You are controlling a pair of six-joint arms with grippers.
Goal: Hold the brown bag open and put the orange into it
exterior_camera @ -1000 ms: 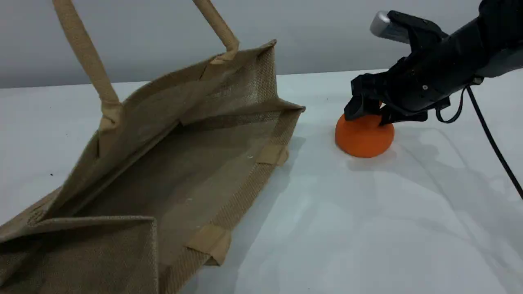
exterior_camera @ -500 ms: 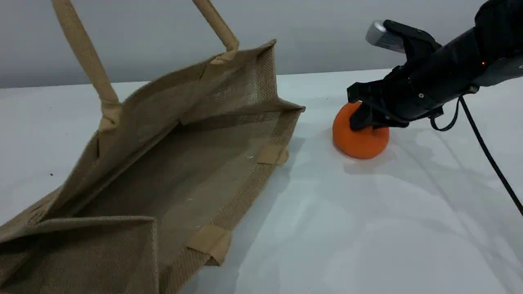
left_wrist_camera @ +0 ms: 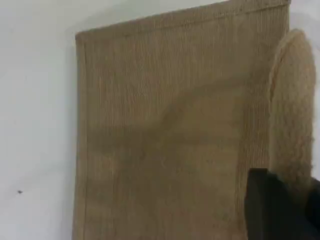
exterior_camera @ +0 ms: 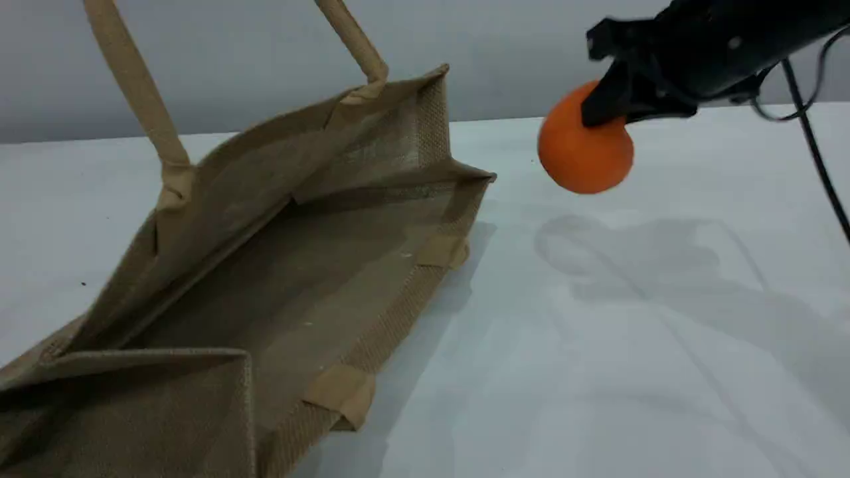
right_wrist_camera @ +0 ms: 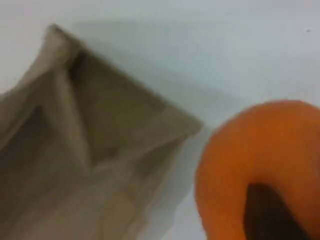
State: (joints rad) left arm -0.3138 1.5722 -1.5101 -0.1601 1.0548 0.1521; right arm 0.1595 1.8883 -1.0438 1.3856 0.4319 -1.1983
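Observation:
The brown bag (exterior_camera: 299, 265) lies on its side at the left, its mouth gaping toward the right. Its upper beige handle (exterior_camera: 136, 79) runs taut up past the top edge. In the left wrist view a black fingertip (left_wrist_camera: 270, 210) sits against that handle (left_wrist_camera: 292, 100) above the bag's woven side (left_wrist_camera: 165, 140); the left gripper is shut on the handle. The orange (exterior_camera: 584, 156) hangs in the air to the right of the bag's mouth, with my right gripper (exterior_camera: 607, 99) shut on its top. The right wrist view shows the orange (right_wrist_camera: 240, 150) close up beside the bag's corner (right_wrist_camera: 90, 150).
The white table (exterior_camera: 597, 332) stretches to the right of and in front of the bag, with the arm's shadow on it. A black cable (exterior_camera: 820, 166) hangs from the right arm at the far right. A grey wall stands behind.
The right gripper closed on the orange and lifted it off the table, up and slightly left. The bag and its raised handle stayed put.

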